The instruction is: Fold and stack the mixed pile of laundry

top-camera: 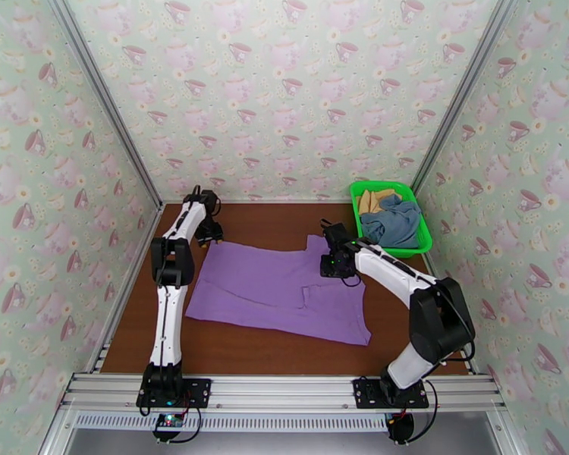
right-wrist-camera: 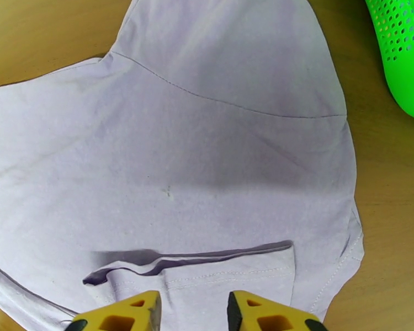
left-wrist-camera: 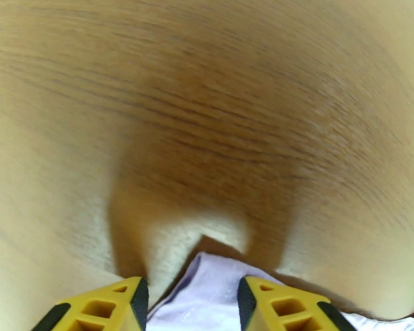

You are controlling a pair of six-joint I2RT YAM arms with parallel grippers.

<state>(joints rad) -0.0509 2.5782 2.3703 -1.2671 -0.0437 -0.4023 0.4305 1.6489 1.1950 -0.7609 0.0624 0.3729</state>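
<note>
Evidently both are open: a corner of the lilac purple cloth garment lies between the fingers of the left gripper, its folded flap just under the right gripper, a bright green plastic mesh basket to that gripper's right.

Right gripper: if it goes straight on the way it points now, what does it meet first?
Most likely the lilac shirt: the right gripper points down at it, open, and the folded flap just ahead of it looks like first contact, though depth is unclear.

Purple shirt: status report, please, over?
Left gripper open at far corner of lilac shirt. Right gripper open over its folded edge. Blue-grey garment and tan garment in green basket.
</note>
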